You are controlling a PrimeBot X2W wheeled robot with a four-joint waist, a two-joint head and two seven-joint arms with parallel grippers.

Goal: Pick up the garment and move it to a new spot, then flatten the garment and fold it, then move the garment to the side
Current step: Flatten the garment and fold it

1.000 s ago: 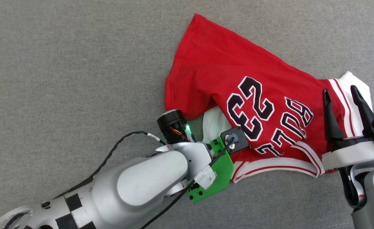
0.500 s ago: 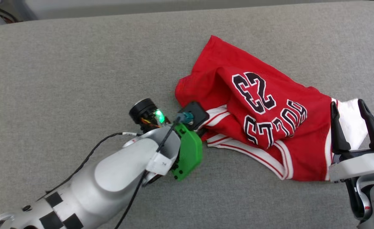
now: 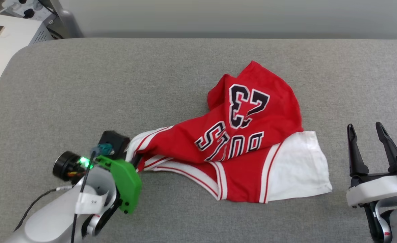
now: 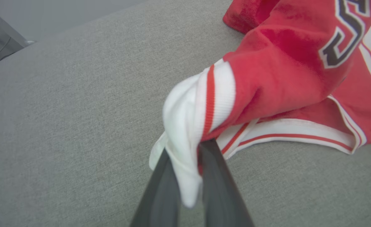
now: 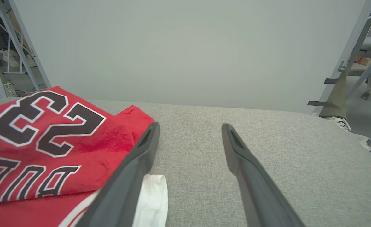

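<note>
My left claw [image 4: 187, 150] is clenched on a white, red-striped sleeve edge of the garment [image 3: 252, 148]. The garment lies bunched near the middle of the grey surface [image 3: 100, 87] with its black "23" facing up. My right claw [image 3: 364, 126] is released, fingers spread, near the garment's other white sleeve and holding nothing.

Left hand [image 4: 187, 149] pinched, right hand [image 3: 364, 125] wide

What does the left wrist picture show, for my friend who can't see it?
The left gripper is shut on a white, red-striped edge of the red garment, which lies bunched on a gray fabric surface.
</note>
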